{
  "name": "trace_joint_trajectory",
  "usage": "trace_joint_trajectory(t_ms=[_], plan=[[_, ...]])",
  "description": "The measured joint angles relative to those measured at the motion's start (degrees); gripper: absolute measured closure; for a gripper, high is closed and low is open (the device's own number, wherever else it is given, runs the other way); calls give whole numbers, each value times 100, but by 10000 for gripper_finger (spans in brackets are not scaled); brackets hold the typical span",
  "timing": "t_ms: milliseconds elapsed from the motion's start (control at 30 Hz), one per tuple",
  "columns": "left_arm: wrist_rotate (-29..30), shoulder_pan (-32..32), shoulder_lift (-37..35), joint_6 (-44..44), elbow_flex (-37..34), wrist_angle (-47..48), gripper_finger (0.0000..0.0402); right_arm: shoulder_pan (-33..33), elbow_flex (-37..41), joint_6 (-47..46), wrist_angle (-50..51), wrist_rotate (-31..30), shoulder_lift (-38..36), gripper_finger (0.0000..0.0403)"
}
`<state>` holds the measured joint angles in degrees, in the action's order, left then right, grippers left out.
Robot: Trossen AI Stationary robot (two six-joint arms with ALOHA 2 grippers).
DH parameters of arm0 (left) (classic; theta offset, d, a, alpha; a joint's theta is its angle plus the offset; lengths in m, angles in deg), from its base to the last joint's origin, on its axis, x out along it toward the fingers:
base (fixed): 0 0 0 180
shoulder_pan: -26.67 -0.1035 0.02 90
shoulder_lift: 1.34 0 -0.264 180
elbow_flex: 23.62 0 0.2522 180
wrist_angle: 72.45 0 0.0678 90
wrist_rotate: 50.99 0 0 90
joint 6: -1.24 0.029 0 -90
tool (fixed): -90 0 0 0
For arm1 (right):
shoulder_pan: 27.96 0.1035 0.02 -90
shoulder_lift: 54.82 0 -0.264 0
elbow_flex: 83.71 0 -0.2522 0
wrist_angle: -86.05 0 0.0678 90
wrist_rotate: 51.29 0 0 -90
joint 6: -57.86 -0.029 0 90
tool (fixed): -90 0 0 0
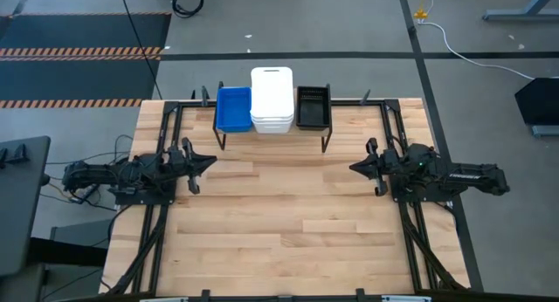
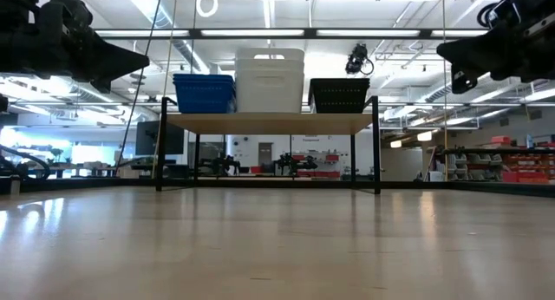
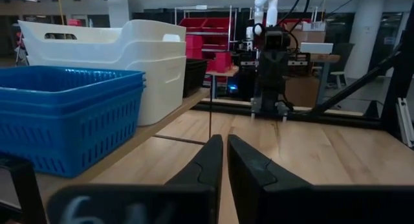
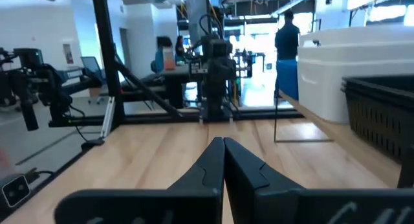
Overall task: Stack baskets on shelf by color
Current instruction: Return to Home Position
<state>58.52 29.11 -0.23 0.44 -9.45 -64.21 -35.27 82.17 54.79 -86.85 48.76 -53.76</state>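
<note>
The job looks all but finished. Every basket in view sits on the shelf [image 2: 269, 122], which stands in the upper middle of the high view at the far edge of the table [image 1: 279, 241]. No basket lies on the tabletop. The blue stack [image 1: 233, 109] is on the left, the white stack [image 1: 272, 99] is in the centre and the black stack [image 1: 313, 107] is on the right. The three stand side by side, each colour on its own. Nested rims show on the blue and white stacks, but I cannot count the black ones. As I judge it, all that remains is for the arms to settle at rest.

The left gripper [image 1: 210, 161] hangs at the middle left of the high view and the right gripper [image 1: 354, 168] at the middle right. Both are above bare wood and well apart from the shelf. Each claw is clenched on nothing, its two dark fingers pressed together to a point.

The blue baskets are moulded plastic with fine lattice walls and a plain band at the rim. The white ones are taller, smooth and slightly glossy, with rounded corners and a handle slot cut near the top. The black ones are lower, with upright slots along the sides. The shelf is a pale wooden plank on thin black metal legs. The table is made of joined light wood strips with a soft sheen.
</note>
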Motion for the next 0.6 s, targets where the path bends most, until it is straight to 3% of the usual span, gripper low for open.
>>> trace_joint_trajectory(t_ms=[600], plan=[[-4, 0, 0, 0, 0, -13, 373, 0, 0, -39, 67, -8, -45, 386]])
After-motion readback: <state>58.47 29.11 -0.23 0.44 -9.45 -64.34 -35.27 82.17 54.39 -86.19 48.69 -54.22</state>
